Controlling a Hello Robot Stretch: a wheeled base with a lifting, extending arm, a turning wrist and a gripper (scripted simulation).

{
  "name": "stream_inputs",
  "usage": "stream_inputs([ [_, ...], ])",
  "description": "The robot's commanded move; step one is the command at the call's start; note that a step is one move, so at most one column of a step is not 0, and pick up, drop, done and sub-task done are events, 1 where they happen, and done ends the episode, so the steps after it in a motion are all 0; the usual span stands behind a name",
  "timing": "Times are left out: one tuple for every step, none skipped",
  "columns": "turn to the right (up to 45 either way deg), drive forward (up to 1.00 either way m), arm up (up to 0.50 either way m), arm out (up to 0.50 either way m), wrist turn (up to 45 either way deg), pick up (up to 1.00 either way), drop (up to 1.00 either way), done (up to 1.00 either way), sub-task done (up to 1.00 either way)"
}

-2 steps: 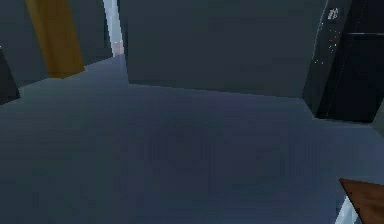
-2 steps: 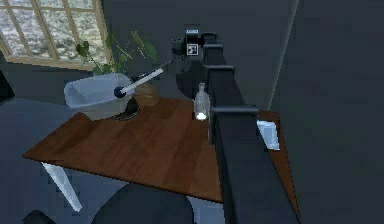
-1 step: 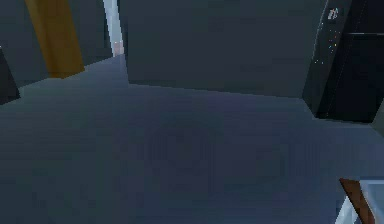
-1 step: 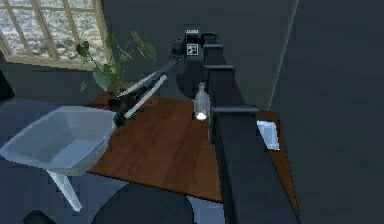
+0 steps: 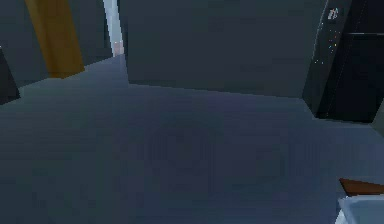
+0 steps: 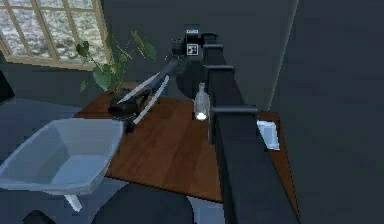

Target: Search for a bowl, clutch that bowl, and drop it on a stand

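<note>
Looking across the brown wooden table (image 6: 160, 150), I see my gripper (image 6: 135, 103) slanting toward the arm side view's lower left, fingertips at a dark round shape (image 6: 118, 111), possibly the bowl, under a leafy plant (image 6: 108, 62). Whether it holds anything I cannot tell.

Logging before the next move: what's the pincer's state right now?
Pincer: cannot tell whether it holds anything; a dark thing lies at its far end on the table.
</note>
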Motion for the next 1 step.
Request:
stream_inputs([
  [0.0, 0.0, 0.0, -0.46, 0.0, 0.0, 0.0, 0.0, 0.0],
])
